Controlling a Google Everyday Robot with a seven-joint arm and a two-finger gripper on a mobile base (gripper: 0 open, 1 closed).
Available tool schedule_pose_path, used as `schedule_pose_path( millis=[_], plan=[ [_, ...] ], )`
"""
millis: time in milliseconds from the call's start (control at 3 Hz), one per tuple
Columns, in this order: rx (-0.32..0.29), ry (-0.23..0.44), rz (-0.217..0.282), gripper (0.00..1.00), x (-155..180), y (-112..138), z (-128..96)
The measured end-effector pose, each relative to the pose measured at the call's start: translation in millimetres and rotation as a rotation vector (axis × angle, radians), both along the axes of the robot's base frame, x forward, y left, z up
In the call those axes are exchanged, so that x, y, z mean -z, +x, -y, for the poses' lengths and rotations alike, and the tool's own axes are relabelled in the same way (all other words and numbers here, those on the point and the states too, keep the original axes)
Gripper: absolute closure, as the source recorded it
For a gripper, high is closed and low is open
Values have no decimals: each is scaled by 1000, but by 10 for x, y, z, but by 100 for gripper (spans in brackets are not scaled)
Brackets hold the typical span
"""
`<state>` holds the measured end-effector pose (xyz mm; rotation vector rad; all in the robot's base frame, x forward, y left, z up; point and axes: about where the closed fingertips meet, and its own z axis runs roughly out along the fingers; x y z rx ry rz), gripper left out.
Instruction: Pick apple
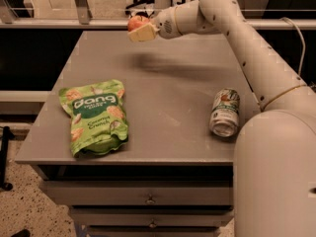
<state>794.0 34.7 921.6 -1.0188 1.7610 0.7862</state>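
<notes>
Red-orange against the pale arm (247,48), the apple (137,20) sat in the gripper (140,28) above the far edge of the grey worktop (177,88), clear of the surface. The soft shadow (148,62) on the worktop, apart from the fruit, confirmed the gap. The fingers (145,34) were closed about the apple. One pale pad showed under and in front of it and the other was hidden behind it, so I could tell that they gripped it but not how wide they stood. I judged this a side grasp, the wrist lying near level, because a round fruit offers its widest girth that way and would roll out of a shallow pinch. The arm reached from the base at lower right along the worktop's right side. The green-and-white drink can (224,112) lay on its side near the right front corner, close to the robot's body and well apart from the apple. The green snack bag (96,115) lay flat at front left, also well apart. Neither stood beneath the gripper. I took the pick to be essentially made. What remained, in my view, was a firm hold, since smooth skin between two pads could slip if the wrist tilted.
</notes>
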Motion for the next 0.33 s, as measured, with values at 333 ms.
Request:
schedule_pose_path(
  millis=[333],
  plan=[
    [-99, 8, -28, 100, -7, -239, -127]
  ],
)
